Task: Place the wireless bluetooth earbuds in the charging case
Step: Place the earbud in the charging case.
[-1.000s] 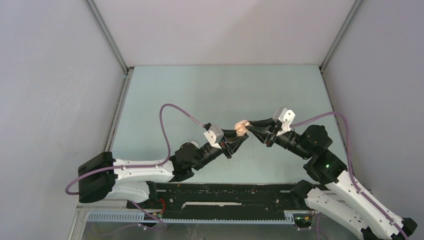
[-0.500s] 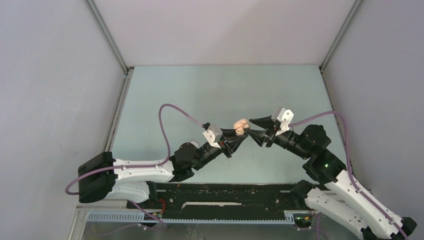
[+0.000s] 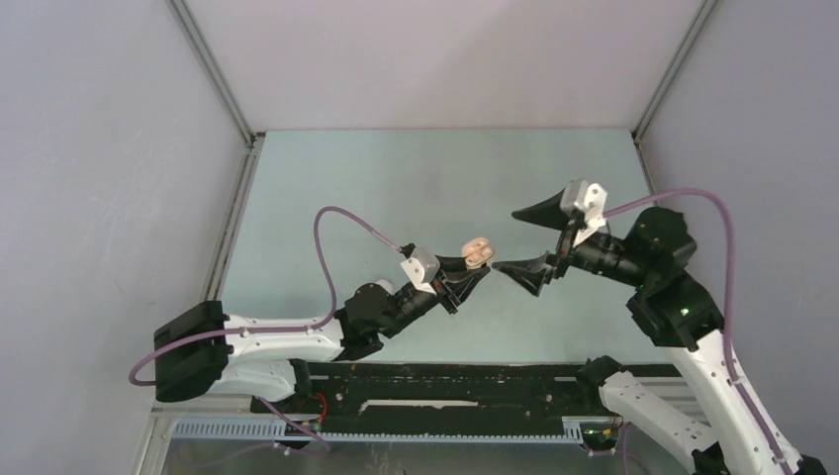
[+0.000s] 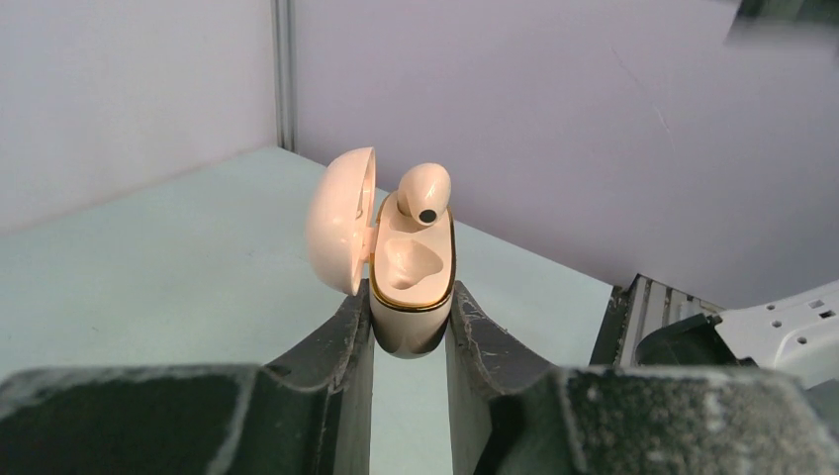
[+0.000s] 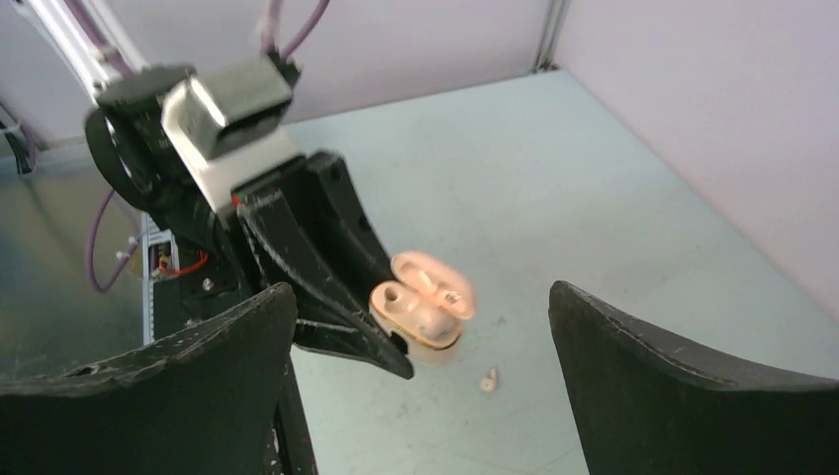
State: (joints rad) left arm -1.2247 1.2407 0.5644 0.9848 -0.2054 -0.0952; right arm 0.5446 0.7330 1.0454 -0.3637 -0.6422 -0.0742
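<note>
My left gripper [image 3: 472, 269] is shut on the lower body of a beige-pink charging case [image 4: 413, 322] and holds it above the table. The case's lid [image 4: 341, 220] is hinged open to the left. One beige-pink earbud [image 4: 423, 193] stands in the far slot, sticking up, and the near slot [image 4: 406, 259] is empty. In the right wrist view, a second small pale earbud [image 5: 489, 379] lies on the table below the case [image 5: 420, 309]. My right gripper [image 3: 506, 240] hangs wide open just right of the case, with nothing in it.
The pale green table [image 3: 416, 178] is bounded by grey walls on three sides, with a metal rail [image 3: 235, 213] along the left edge. A black base strip [image 3: 445, 386] runs along the near edge between the arms.
The right gripper was nearly shut at the case's top. It has opened wide and pulled back to the right, its arm rising. The left gripper and the case stayed still.
</note>
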